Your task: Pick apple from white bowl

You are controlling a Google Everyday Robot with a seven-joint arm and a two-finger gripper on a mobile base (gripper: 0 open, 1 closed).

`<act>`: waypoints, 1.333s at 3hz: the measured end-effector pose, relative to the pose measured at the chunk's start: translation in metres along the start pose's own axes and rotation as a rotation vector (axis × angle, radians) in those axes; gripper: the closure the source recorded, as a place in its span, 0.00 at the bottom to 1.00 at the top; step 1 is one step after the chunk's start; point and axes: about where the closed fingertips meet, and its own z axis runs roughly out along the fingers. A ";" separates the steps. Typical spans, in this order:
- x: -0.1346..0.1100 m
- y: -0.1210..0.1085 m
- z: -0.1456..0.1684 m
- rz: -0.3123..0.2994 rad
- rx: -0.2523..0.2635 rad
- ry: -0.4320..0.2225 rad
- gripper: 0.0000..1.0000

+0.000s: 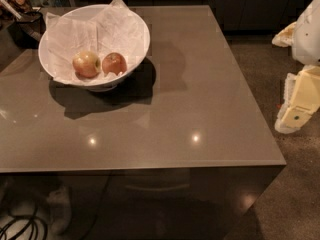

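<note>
Hanging right of table (200, 109), gripper (299, 106), apart from apple (114, 63).

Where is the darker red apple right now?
In the camera view the darker red apple lies inside the white bowl at the far left of the table, right of the paler apple. The gripper is beyond the table's right edge, well away.

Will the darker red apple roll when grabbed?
Likely little: the apple sits in crumpled paper in the white bowl beside a paler apple. Its round, smooth skin might slip. The gripper hangs far right, beyond the table.
</note>
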 end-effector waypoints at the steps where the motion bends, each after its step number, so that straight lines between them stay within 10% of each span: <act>1: 0.000 0.000 0.000 0.000 0.000 0.000 0.00; 4: -0.055 -0.053 -0.004 0.017 -0.018 -0.015 0.00</act>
